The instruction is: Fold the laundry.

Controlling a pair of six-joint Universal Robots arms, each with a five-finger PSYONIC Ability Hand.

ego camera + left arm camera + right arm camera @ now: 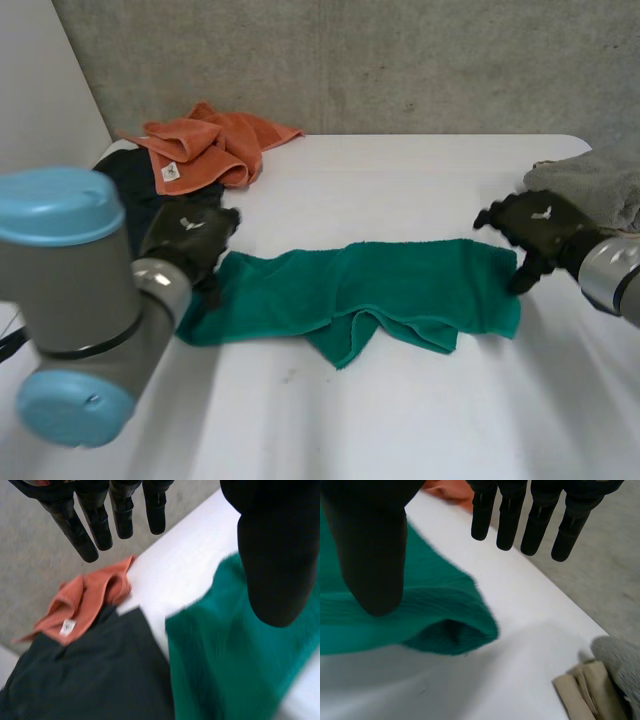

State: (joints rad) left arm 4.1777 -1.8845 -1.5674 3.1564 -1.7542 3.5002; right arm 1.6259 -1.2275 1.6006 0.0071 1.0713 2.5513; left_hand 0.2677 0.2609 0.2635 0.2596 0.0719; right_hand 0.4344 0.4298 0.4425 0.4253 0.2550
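Observation:
A green towel (370, 292) lies folded lengthwise across the middle of the white table (400, 170), its front edge rumpled into a hanging flap. My left hand (190, 240) hovers over the towel's left end (225, 650), fingers (82, 527) straight and thumb apart, holding nothing. At the towel's right end (445, 615) my right hand (535, 228) is just above the cloth, with fingers (535, 515) straight and spread from the thumb, also empty.
An orange towel (210, 148) lies crumpled at the back left, partly over a dark garment (140, 185). A grey cloth (595, 185) sits at the right edge, with a beige cloth (585, 692) under it. The table's front half is bare.

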